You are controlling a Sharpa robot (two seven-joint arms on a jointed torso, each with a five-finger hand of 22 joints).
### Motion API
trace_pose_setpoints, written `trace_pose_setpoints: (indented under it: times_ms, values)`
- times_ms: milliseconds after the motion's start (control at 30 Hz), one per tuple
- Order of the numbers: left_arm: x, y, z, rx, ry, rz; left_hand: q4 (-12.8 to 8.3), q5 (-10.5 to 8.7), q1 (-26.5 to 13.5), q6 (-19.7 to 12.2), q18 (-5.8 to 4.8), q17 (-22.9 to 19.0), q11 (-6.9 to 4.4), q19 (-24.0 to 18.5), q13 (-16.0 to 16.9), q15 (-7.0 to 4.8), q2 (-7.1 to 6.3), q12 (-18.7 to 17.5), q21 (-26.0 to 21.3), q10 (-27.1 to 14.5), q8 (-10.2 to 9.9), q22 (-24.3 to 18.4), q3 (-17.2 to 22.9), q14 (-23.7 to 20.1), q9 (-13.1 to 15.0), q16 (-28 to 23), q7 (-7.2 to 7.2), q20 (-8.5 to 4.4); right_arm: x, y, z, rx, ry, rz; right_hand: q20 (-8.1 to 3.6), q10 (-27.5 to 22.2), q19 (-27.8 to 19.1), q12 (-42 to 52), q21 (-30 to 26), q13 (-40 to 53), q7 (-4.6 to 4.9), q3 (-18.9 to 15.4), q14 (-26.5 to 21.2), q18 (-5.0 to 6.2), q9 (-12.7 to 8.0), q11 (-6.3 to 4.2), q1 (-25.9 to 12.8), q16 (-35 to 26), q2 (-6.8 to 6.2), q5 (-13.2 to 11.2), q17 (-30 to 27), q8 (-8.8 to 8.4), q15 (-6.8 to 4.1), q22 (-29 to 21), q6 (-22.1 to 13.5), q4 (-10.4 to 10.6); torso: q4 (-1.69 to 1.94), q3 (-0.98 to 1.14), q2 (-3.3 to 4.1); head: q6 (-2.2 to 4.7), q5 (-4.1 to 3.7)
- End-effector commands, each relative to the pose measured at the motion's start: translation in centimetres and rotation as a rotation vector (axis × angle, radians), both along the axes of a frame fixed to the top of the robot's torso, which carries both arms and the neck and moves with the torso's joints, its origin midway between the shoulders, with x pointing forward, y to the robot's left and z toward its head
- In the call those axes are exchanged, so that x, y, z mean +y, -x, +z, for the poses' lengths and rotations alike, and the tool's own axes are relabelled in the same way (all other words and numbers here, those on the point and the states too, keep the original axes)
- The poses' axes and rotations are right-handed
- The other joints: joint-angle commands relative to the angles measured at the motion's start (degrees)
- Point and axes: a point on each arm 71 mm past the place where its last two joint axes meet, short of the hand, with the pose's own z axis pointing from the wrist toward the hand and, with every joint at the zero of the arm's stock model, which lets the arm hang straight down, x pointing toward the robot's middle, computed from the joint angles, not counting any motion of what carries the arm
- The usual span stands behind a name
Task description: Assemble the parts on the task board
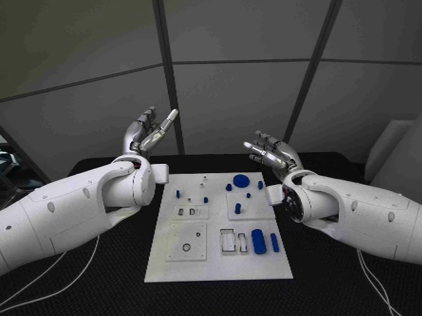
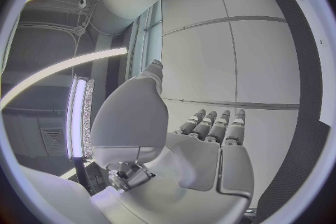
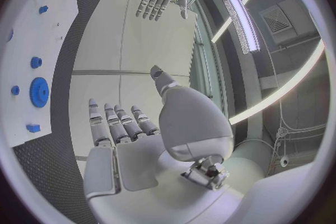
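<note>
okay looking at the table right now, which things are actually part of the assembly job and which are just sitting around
Part of the job:
- task board, the white plate on the black table
- blue parts on it, such as the gear and the long cylinder
- left hand and right hand, both raised, holding nothing

Just around:
- white cable on the table
- grey wall panels behind

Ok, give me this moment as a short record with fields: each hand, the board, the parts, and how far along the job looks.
left hand: raised above the table's far edge, fingers apart, holding nothing
right hand: raised on the other side, fingers apart, holding nothing
task board: white plate lying flat in the middle of the black table
parts: small blue pieces spread over the board, among them a round gear near the far edge and a long cylinder nearer the robot
progress: neither hand touches any part; assembly looks not yet begun
</note>
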Motion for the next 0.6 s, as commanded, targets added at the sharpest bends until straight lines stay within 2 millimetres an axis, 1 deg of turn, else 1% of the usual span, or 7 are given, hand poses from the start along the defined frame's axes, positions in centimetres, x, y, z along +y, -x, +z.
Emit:
trace_pose_setpoints:
  times_ms: [33, 167, 200, 333, 500, 533, 600]
  values:
    - [-0.3, 0.0, 0.4, -0.042, 0.001, -0.042, 0.67, 0.25, 2.66, 0.95, -0.41, 0.24, 1.24, 0.52, 0.20, 1.14, 0.42, 0.44, 0.47, 0.66, 0.27, 0.24, 0.75, 1.07, 0.16, 0.52, 6.42, 0.89, 1.0, -0.1, -0.1, 0.020, 0.063, 0.175, 0.45, 22.91, 15.87, 4.38, 5.84, 1.82, 7.49, 1.77, 23.28, 4.18, 1.91, 0.46, 7.29, 4.19, 0.31, 1.25, 1.65, 3.52, -0.23, 2.62, 17.23, -3.59, 0.01, -0.01, -0.01, -0.01, 0.00]
    - [-0.3, 0.0, 0.4, -0.042, 0.001, -0.042, 0.65, 0.12, 3.03, 1.89, -0.48, 0.52, 2.01, 1.68, 0.38, 1.35, 0.98, 0.67, 0.97, 2.03, 0.45, 0.53, 1.22, 3.34, 0.29, 0.95, 7.16, 0.88, 1.1, -0.2, -0.1, 0.024, 0.073, 0.193, 0.45, 31.70, 18.19, 5.37, 6.88, 1.81, 6.27, 2.63, 30.75, 5.54, 2.31, -0.90, 8.52, 4.81, -0.18, 1.01, 1.66, 4.68, -1.59, 2.64, 25.80, -4.60, 0.01, -0.01, -0.01, -0.01, 0.00]
    - [0.8, 0.0, 0.4, -0.044, 0.009, -0.069, 0.61, 0.01, 3.30, 2.69, -0.56, 0.71, 2.38, 2.57, 0.53, 1.49, 1.43, 0.89, 1.36, 3.23, 0.61, 0.74, 1.57, 4.92, 0.40, 1.26, 7.46, 0.89, 0.1, -0.7, 1.1, -0.287, 0.376, 0.166, 0.40, 33.36, 18.98, 5.34, 7.19, 1.75, 5.90, 2.97, 32.37, 5.97, 2.36, -1.37, 8.76, 4.80, -0.44, 0.82, 1.66, 4.92, -2.03, 2.59, 28.75, -4.86, -0.43, -0.06, 0.59, -0.43, 0.27]
    - [1.1, 0.1, 0.5, -0.049, 0.009, -0.070, 0.47, -0.31, 4.16, 6.42, -1.12, 1.24, 3.32, 6.65, 0.94, 2.03, 2.94, 1.53, 3.16, 7.49, 1.37, 1.64, 2.61, 10.72, 0.86, 2.40, 8.23, 0.89, 0.0, -0.9, 1.3, -0.338, 0.455, 0.176, 0.15, 36.93, 21.08, 4.83, 8.01, 1.66, 5.36, 3.96, 35.87, 6.50, 2.27, -2.27, 8.81, 4.49, -1.09, 0.54, 1.61, 4.99, -2.92, 2.49, 34.98, -5.19, -0.39, 0.08, 0.71, -0.66, 0.23]
    - [1.4, 0.5, 0.8, -0.063, 0.016, -0.089, -0.11, -1.01, 5.23, 14.93, 0.12, 2.42, 3.31, 24.14, 1.64, 0.71, 6.61, 2.98, 10.54, 16.01, 3.23, 5.16, 2.57, 25.82, 1.76, 5.74, 7.07, 0.66, -0.1, -1.2, 1.9, -0.399, 0.561, 0.196, -0.59, 39.84, 23.58, 3.72, 9.10, 1.65, 5.08, 5.40, 39.76, 6.61, 2.07, -2.88, 8.38, 4.34, -1.81, 0.28, 1.73, 4.15, -3.86, 2.48, 37.63, -5.19, -0.44, 0.14, 1.39, -0.63, 0.12]
    - [1.4, 0.6, 0.9, -0.066, 0.019, -0.097, -0.39, -1.09, 5.73, 17.39, 0.72, 2.96, 3.78, 28.74, 2.07, 0.22, 7.19, 4.08, 12.61, 20.56, 3.70, 5.98, 2.21, 32.34, 1.95, 7.24, 6.10, 0.59, -0.1, -1.4, 2.2, -0.414, 0.593, 0.203, -0.88, 40.52, 24.34, 3.36, 9.46, 1.65, 4.96, 5.79, 40.90, 6.61, 2.06, -3.05, 8.19, 4.33, -2.07, 0.16, 1.78, 3.89, -4.16, 2.51, 38.15, -5.11, -0.31, 0.15, 1.60, -0.54, -0.02]
    - [1.5, 0.8, 1.0, -0.070, 0.022, -0.106, -0.87, -1.15, 6.40, 21.26, 1.43, 3.19, 3.90, 32.01, 2.44, -0.36, 7.80, 5.48, 14.17, 26.86, 4.30, 6.36, 1.58, 37.54, 2.17, 8.24, 5.43, 0.53, -0.1, -1.7, 2.7, -0.433, 0.633, 0.210, -1.18, 41.30, 25.10, 3.03, 9.82, 1.67, 4.80, 6.25, 42.05, 6.62, 2.07, -3.27, 8.04, 4.29, -2.35, 0.04, 1.84, 3.66, -4.47, 2.54, 38.71, -5.04, -0.21, 0.16, 1.88, -0.49, -0.07]
